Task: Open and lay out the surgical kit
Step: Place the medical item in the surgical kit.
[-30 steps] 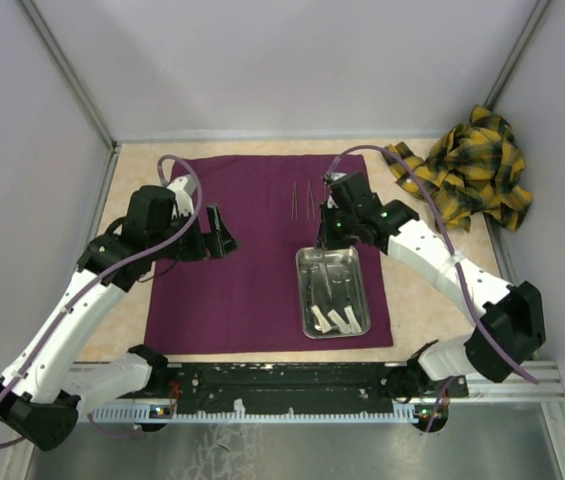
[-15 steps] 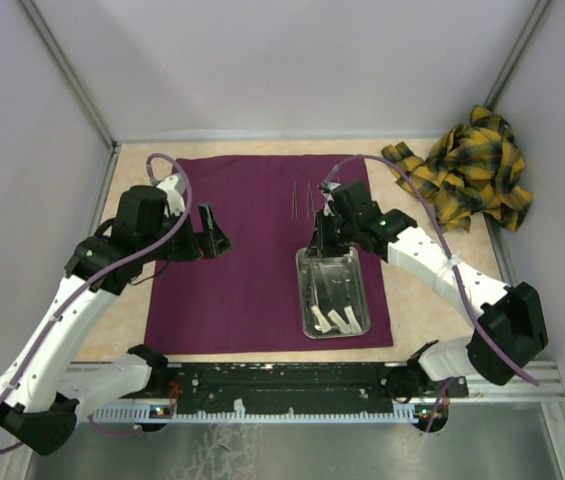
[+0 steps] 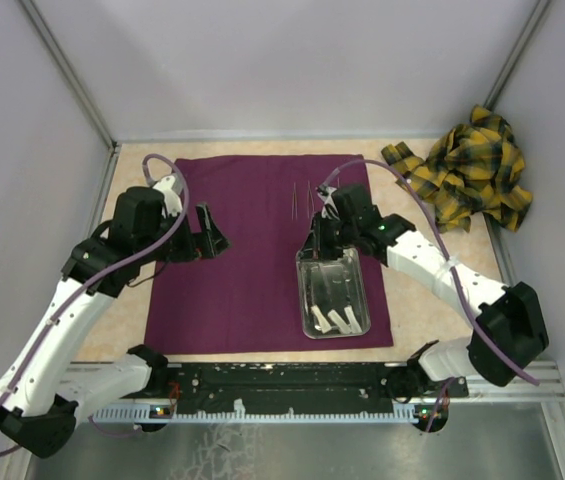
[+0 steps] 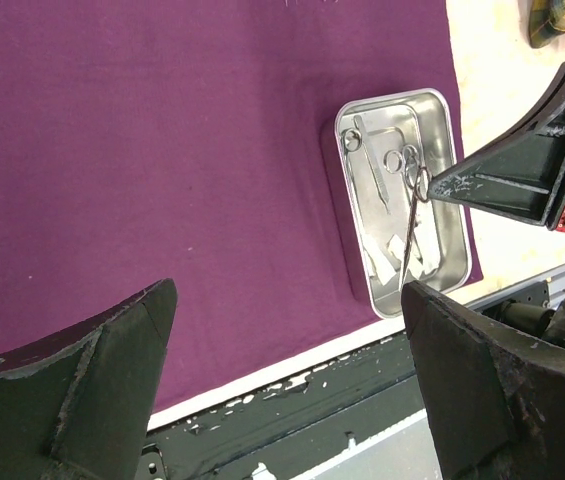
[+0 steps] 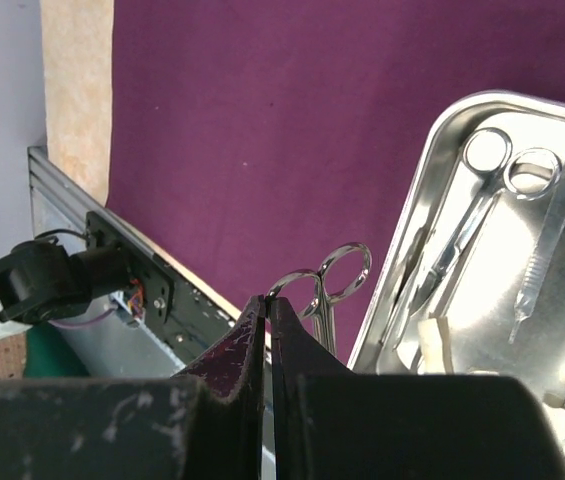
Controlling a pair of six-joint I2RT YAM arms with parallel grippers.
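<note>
The dark purple cloth (image 3: 242,280) lies spread flat. The steel tray (image 3: 303,300) sits on its right part and holds scissors (image 5: 472,195), a thin metal tool (image 5: 552,225) and small white pieces (image 3: 337,320). Thin forceps (image 3: 302,198) lie on the cloth beyond the tray. My right gripper (image 3: 317,236) is shut on the ring handle of a pair of scissors (image 5: 334,275), which hangs over the tray's far left edge (image 4: 412,215). My left gripper (image 3: 212,232) is open and empty above the cloth's left part (image 4: 290,295).
A yellow and black plaid cloth (image 3: 467,180) lies bunched at the far right corner. The black rail (image 3: 282,385) runs along the near table edge. Grey walls close in the sides and back.
My right gripper has shifted a little to the left over the tray's far end with the scissors. My left gripper has drawn slightly left and back.
</note>
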